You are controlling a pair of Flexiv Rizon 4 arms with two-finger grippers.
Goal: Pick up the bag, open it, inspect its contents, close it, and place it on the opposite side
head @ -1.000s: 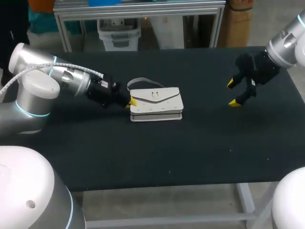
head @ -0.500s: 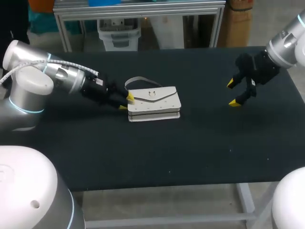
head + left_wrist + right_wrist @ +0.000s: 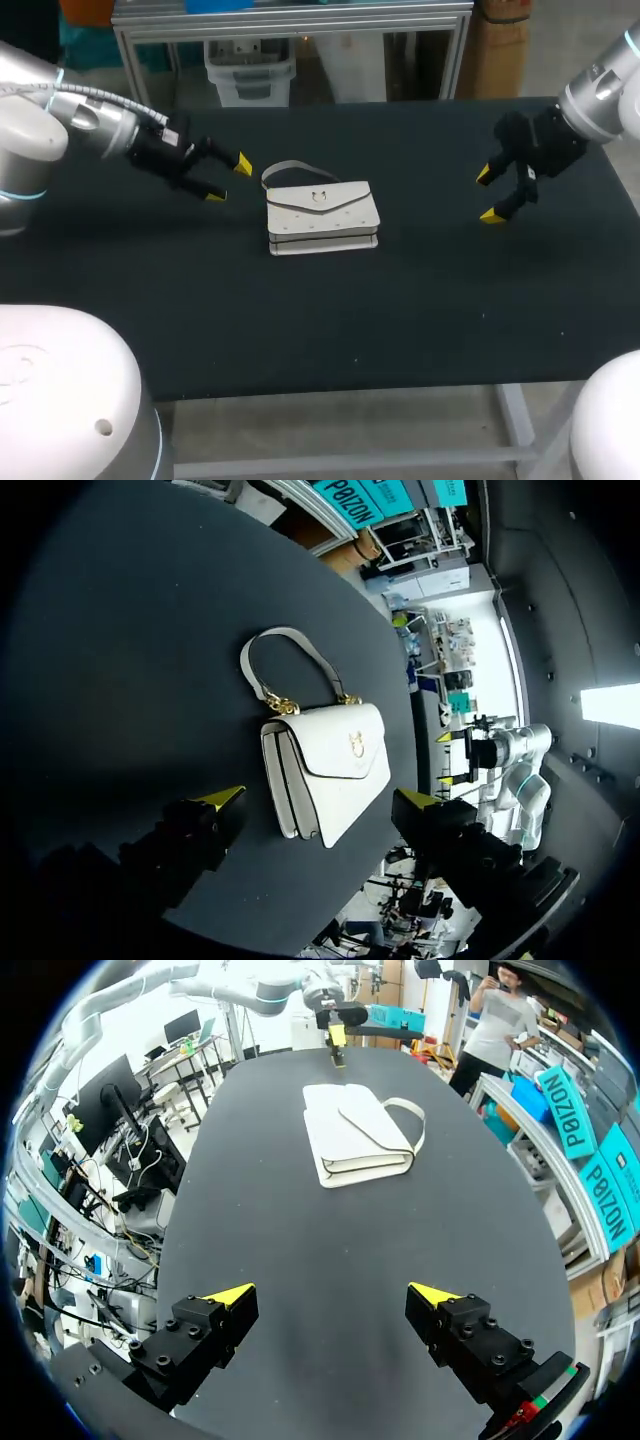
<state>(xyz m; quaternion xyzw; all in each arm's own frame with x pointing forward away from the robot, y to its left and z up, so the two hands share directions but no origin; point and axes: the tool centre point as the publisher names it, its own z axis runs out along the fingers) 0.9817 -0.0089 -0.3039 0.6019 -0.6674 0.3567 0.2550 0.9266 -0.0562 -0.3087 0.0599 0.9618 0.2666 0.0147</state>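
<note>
My left hand (image 3: 229,180) spread wide and empty, white leather flap handbag (image 3: 322,214) flat on black worktop (image 3: 400,320) just ahead of it, right hand (image 3: 488,195) also wide, well apart.

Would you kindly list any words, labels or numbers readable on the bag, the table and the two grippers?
No text can be read on any of them.
The bag has only a small gold clasp and no visible lettering.
The table, left gripper and right gripper show no print.
</note>
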